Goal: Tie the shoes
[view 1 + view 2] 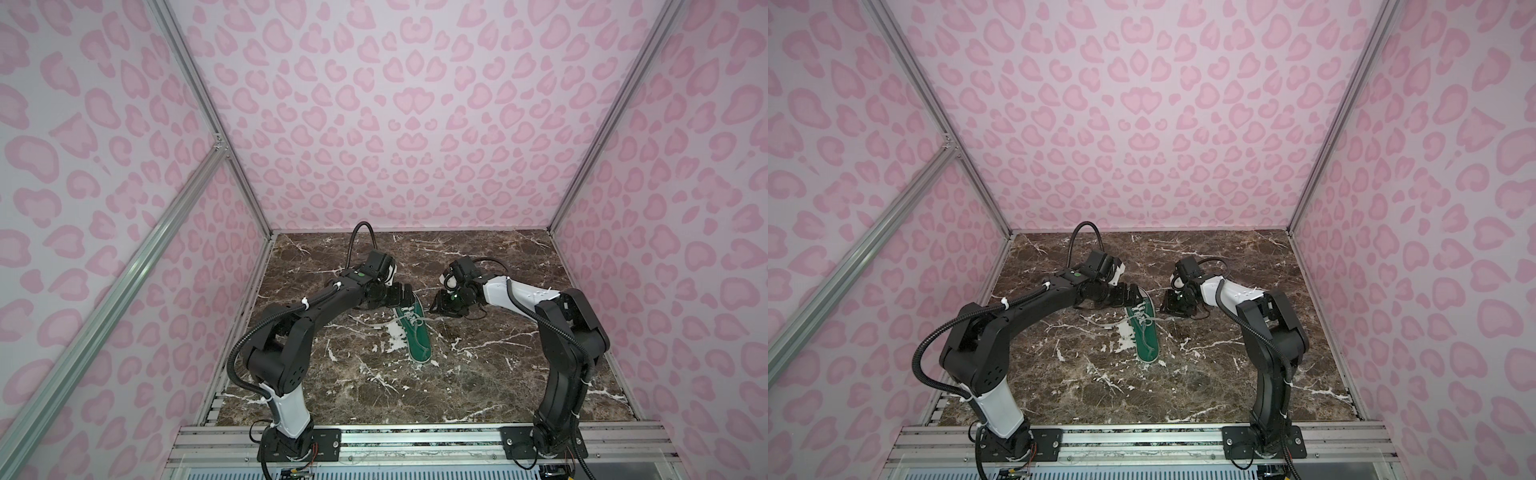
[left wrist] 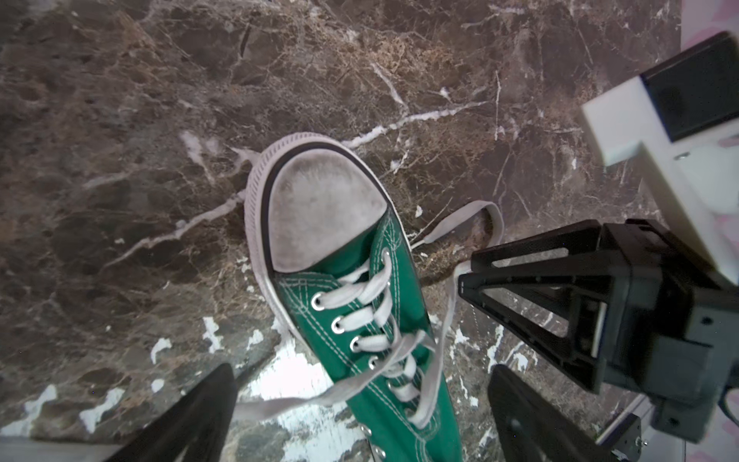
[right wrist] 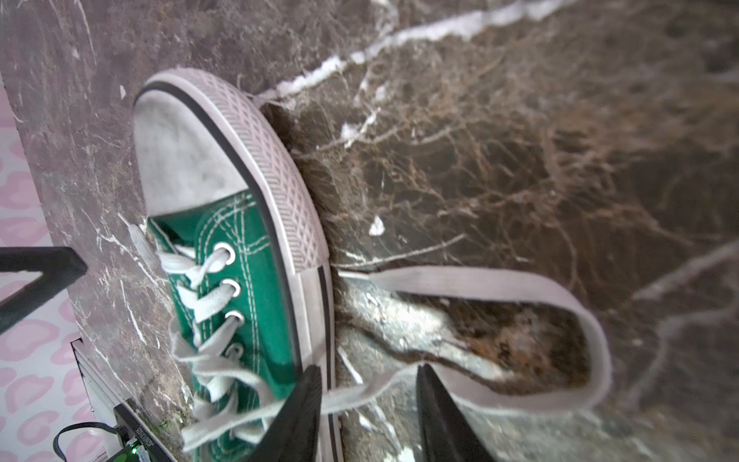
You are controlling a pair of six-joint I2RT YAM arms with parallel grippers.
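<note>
In both top views, the green sneaker is lying mid-table between both arms, untied. Left wrist view: the left gripper is straddling the shoe, jaws wide, empty. Right wrist view: the right gripper is bracketing a lace, half-open; judged next: clamp it.

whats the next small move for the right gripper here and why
Probably close the right gripper on the lace. In its wrist view the jaws stand apart, with the lace strand from the sneaker crossing between them. The left gripper hangs wide open over the shoe, holding nothing.
</note>
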